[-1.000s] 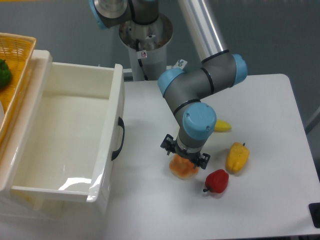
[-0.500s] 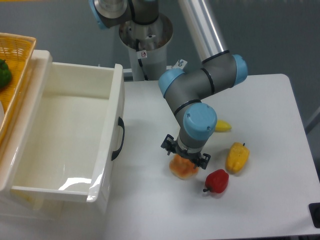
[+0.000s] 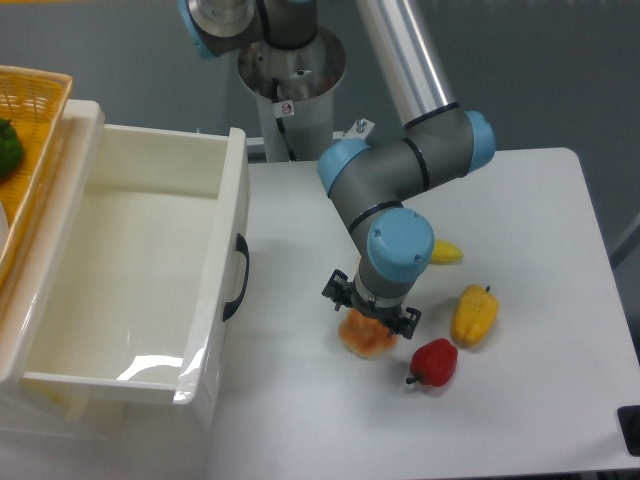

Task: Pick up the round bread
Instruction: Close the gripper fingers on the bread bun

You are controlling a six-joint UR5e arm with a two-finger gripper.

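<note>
Camera view: gripper [image 3: 369,318] above bun [image 3: 366,337] on table [image 3: 520,220]; jaws open. Best squeezed gently, lifted straight, clear of red pepper [image 3: 434,362].

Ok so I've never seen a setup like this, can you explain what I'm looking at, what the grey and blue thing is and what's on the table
The grey and blue thing is a robot arm, jointed like an elbow and wrist, bolted to a post behind the white table. One fixed camera looks down on it from above and in front.

At the arm's tip is a gripper, two small fingers that pinch things. It hovers over the round bread, an orange bun, with its fingers still above it. They are open, not closed.

Beside the bun lie a red bell pepper, a yellow bell pepper, and a small yellow item half hidden behind the arm. On the left stands a large white bin with a black handle, empty inside.
</note>
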